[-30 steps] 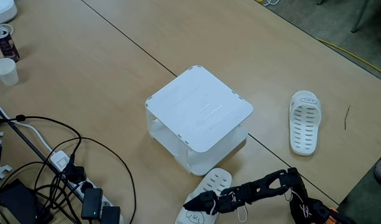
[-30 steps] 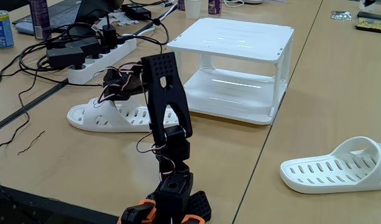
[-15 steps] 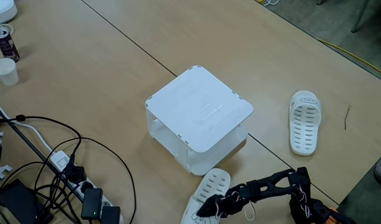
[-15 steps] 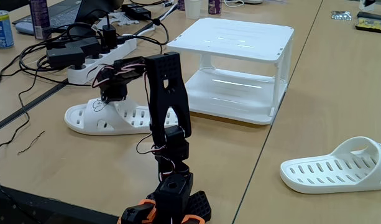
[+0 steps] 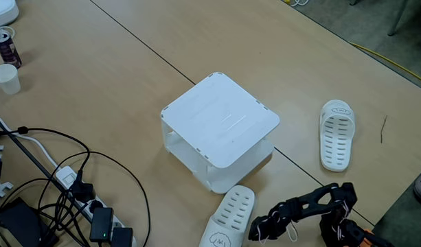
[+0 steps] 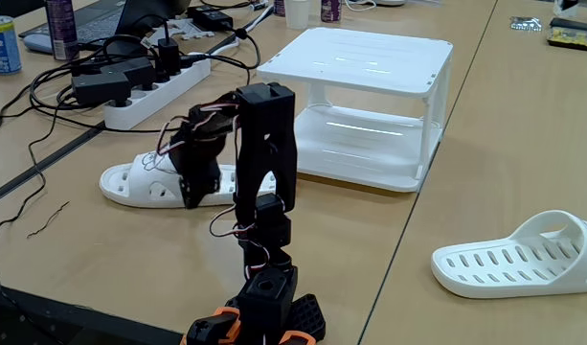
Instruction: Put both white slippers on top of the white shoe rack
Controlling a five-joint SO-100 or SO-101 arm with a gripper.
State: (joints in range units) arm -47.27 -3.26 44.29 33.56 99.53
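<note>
- Pale wooden tabletop [image 5: 114, 75] stretched across both fixed views, with a seam line running diagonally and grey floor beyond its far edge.
- Near the table's front edge, the gripper [image 5: 259, 230] hung folded down off the black arm [image 6: 264, 153], just beside the nearer slipper [image 5: 227, 218] but apart from it; it held nothing, and how wide its jaws stood I could not tell, since the fingers merged into a dark tangle of wires.
- That nearer slipper lay flat on the table, sole down, its strap end pointing away from the rack, so the raised strap looked like the natural place to grip.
- Just beyond it stood the white shoe rack [image 5: 220, 120], its square top bare; neither slipper was up there, so the task looked barely begun.
- Off to the right in the high fixed view, well apart from the arm, the second slipper [image 5: 336, 134] lay flat and untouched, probably a longer reach.
- At the table's left side sat a power strip [image 6: 149, 96] and cables [image 5: 66, 178], with a paper cup [image 5: 5, 77] and a can [image 5: 3, 42] farther back, all clear of the working area.
</note>
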